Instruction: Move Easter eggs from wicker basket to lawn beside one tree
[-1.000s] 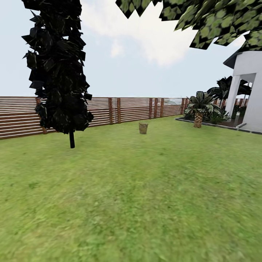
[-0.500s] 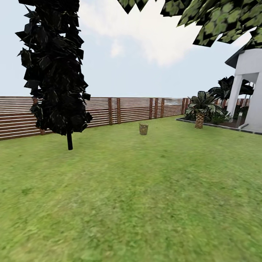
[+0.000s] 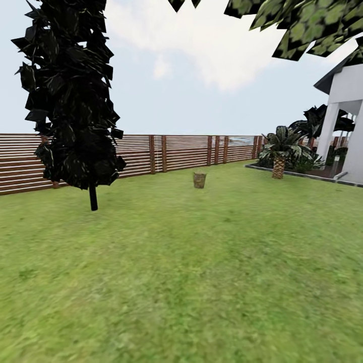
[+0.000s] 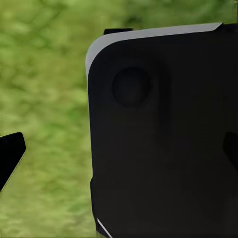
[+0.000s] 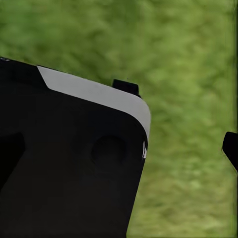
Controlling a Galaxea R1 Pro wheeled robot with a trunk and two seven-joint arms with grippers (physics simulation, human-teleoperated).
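While the wicker basket stands far off at twelve o'clock on the lawn, we are well clear of the dark conifer at ten o'clock. We cannot tell whether either pincer is open or closed.

Small brown wicker basket upright far off on the mottled green lawn, contents unseen

wicker basket way too far off, contents impossible to make out | leafy canopy chopped by top edge, trunk out of frame | house cut off at right | both wrist views mostly blocked by black robot body
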